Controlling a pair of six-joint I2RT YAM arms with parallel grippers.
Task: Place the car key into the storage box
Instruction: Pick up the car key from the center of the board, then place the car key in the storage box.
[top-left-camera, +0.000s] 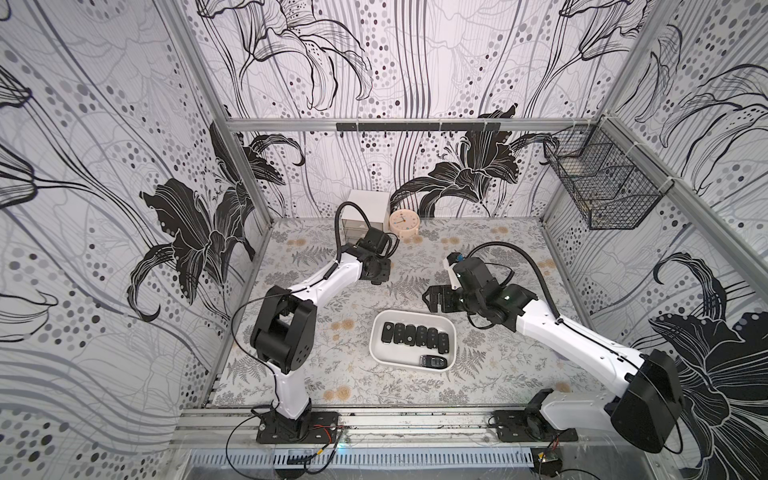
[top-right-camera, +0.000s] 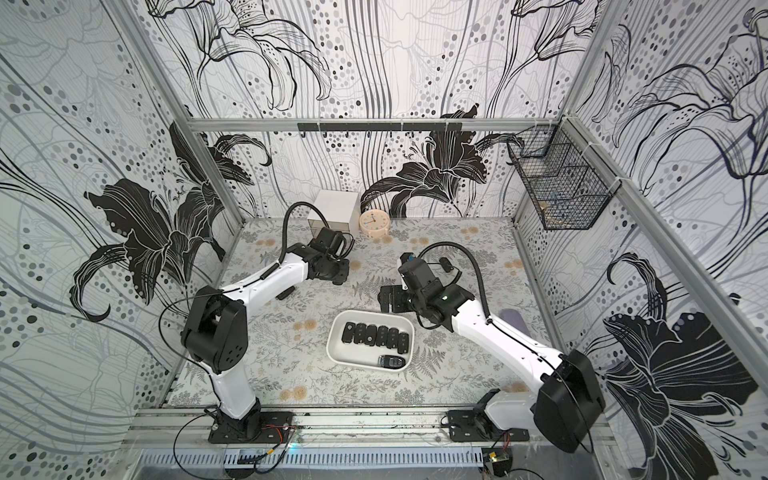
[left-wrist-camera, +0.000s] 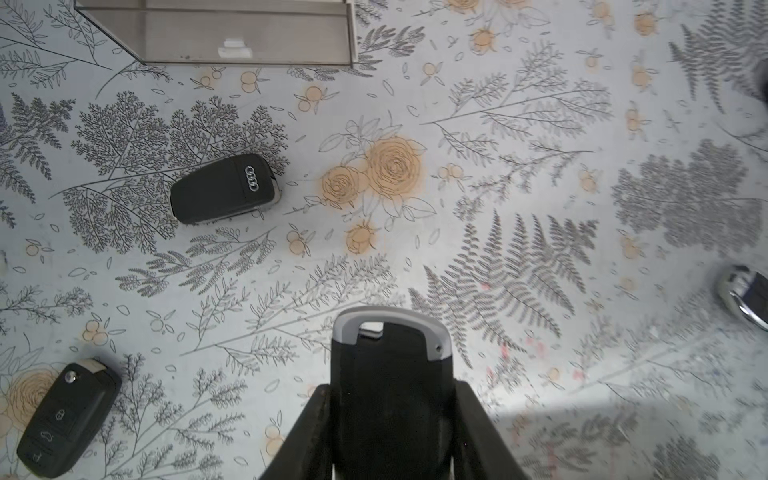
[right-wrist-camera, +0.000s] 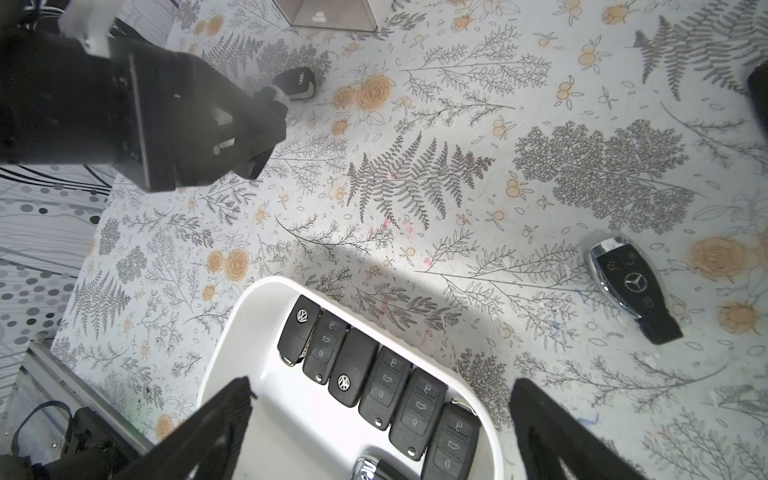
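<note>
In both top views the box (top-left-camera: 390, 356) sits in the middle of the counter (top-left-camera: 498, 374) with 7 fobs (top-left-camera: 410, 334) inside. The left jaws hang far and left of it, their load hidden.

Left wrist view: the left jaws are clamped on the key (left-wrist-camera: 390, 365) across its long sides, silver end protruding, seemingly just above the counter. It should be light, rigid and smooth-shelled, so this mid-body side pinch suits if kept firm against slipping.

Right wrist view: the right jaws gape empty over the box, well apart from the key.
</note>
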